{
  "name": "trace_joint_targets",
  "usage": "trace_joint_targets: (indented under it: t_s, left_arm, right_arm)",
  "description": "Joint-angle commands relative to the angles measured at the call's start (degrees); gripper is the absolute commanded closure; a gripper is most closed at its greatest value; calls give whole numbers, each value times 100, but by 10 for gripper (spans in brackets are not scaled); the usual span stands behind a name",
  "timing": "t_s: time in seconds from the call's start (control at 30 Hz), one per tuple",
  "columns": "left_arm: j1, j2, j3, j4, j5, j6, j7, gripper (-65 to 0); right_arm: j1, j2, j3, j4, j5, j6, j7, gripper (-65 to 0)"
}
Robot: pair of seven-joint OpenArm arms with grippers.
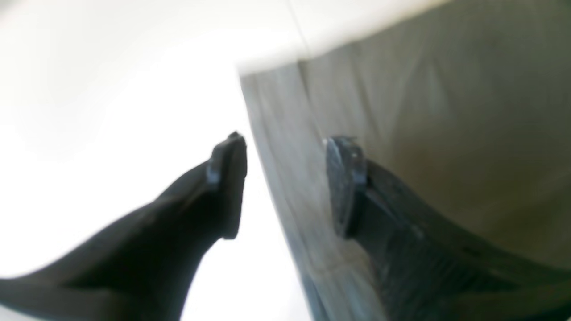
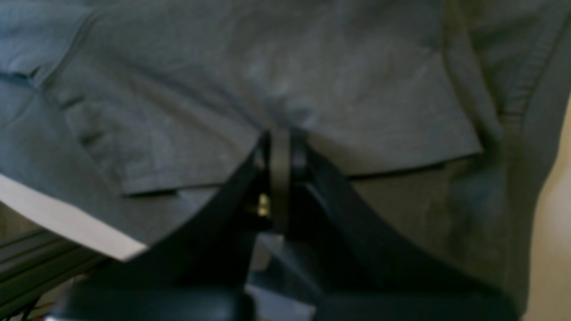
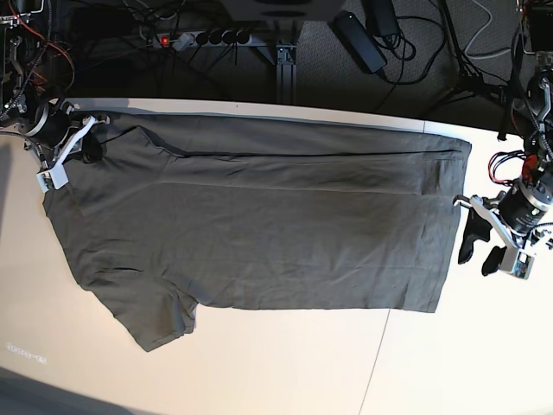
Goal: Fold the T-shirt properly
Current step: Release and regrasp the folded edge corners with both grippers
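shirt: You have one T-shirt spread across the middle of the base view, lying sideways on the table. Its collar end is at the left of the frame and its hem at the right. The upper long edge is already turned over onto the body as a narrow band; one sleeve sticks out at the lower left.

step: You look to be at the end of the first lengthwise fold. The far side is laid over; the near side and its sleeve are not yet folded.

left gripper: Your left gripper sits at the right of the base view, just beside the hem and off the cloth. In the left wrist view its jaws stand apart with the hem edge running between them, and nothing is pinched.

right gripper: Your right gripper is at the upper left of the base view, at the collar end. In the right wrist view its jaws are pressed together over the cloth. Whether they pinch a fold of it, you cannot tell.

next: By my judgement, you need both grippers down at the lower edge, one near the sleeve and one near the hem corner, to carry that side over evenly.

count: one shirt, one table, two grippers, and a tangle of cables beyond the far edge, too many to count.
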Motion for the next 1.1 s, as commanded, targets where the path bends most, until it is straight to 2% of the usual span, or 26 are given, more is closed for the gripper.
trace_joint_targets:
  t_s: [0.0, 0.13, 0.33, 0.53, 0.67, 0.77, 0.9, 1.07]
  left_arm:
    - [-267, -81, -13, -151, -74, 7, -144, -356]
    - [-1217, -44, 275, -1445, -306, 2, -398, -374]
    - [-3027, 219, 1003, -4223, -321, -24, -575, -374]
    - [-3936, 494, 1228, -6373, -542, -546, -573, -374]
    - [-3989, 662, 1228, -6719, -579, -691, -514, -374]
    - [-3974, 868, 1241, -6719, -577, -693, -282, -374]
    - [-3960, 1128, 1241, -6719, -553, -706, -243, -374]
    - [-3954, 1370, 1241, -6721, -205, -706, -258, -373]
  right_arm:
    - [-2, 120, 63, 44, -72, 138, -22, 0]
    - [-2, 120, 63, 33, -92, 138, -22, 0]
    - [-2, 120, 63, 28, -85, 138, -24, 0]
    - [-2, 120, 63, 28, -87, 136, -70, 0]
    - [-2, 120, 63, 28, -87, 136, -94, 0]
    - [-2, 120, 63, 28, -63, 136, -90, 0]
    - [-2, 120, 63, 28, 26, 136, -90, 0]
    - [-2, 120, 63, 31, 26, 136, -90, 0]
